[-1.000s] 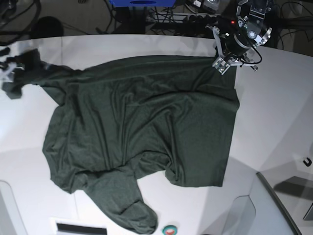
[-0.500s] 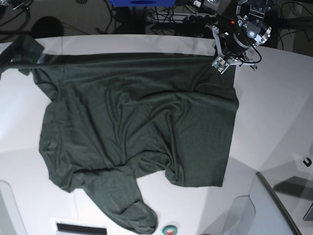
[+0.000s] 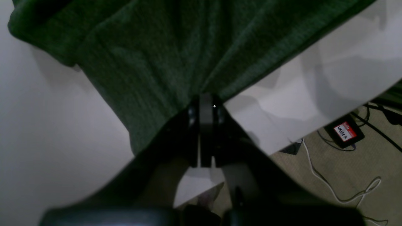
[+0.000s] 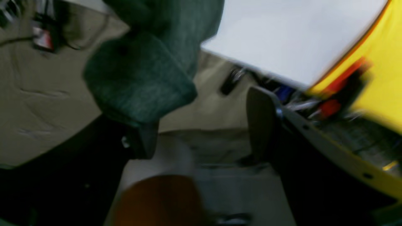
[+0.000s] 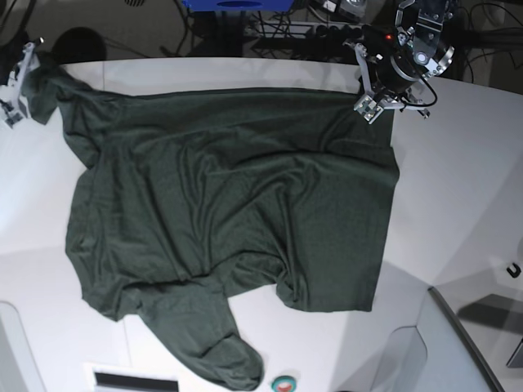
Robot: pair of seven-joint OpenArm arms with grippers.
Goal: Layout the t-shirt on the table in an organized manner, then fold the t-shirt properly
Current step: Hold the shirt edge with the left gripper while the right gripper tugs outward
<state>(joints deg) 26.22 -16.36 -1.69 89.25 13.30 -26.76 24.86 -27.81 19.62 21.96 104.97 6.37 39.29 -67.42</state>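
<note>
The dark green t-shirt (image 5: 229, 220) lies spread over the white table (image 5: 458, 188), wrinkled, with one sleeve trailing toward the front edge. My left gripper (image 5: 369, 108) is at the shirt's far right corner, shut on the fabric; in the left wrist view the closed left gripper (image 3: 205, 100) pinches the t-shirt (image 3: 157, 47) near the table's edge. My right gripper (image 5: 18, 82) is at the far left corner. In the right wrist view the right gripper (image 4: 201, 119) stands open, and a fold of the t-shirt (image 4: 141, 84) drapes against one finger (image 4: 144, 138).
A small round green and red object (image 5: 283, 382) sits at the front edge beside a white device (image 5: 135, 380). Grey panels (image 5: 466, 343) occupy the front right corner, with a small black hook (image 5: 513, 269) nearby. Cables and gear (image 5: 310, 28) lie beyond the table's far edge.
My right gripper swung from the left table edge toward the far left corner, drawing the shirt's left shoulder with it; the far hem now runs straighter. The left gripper kept its hold.
</note>
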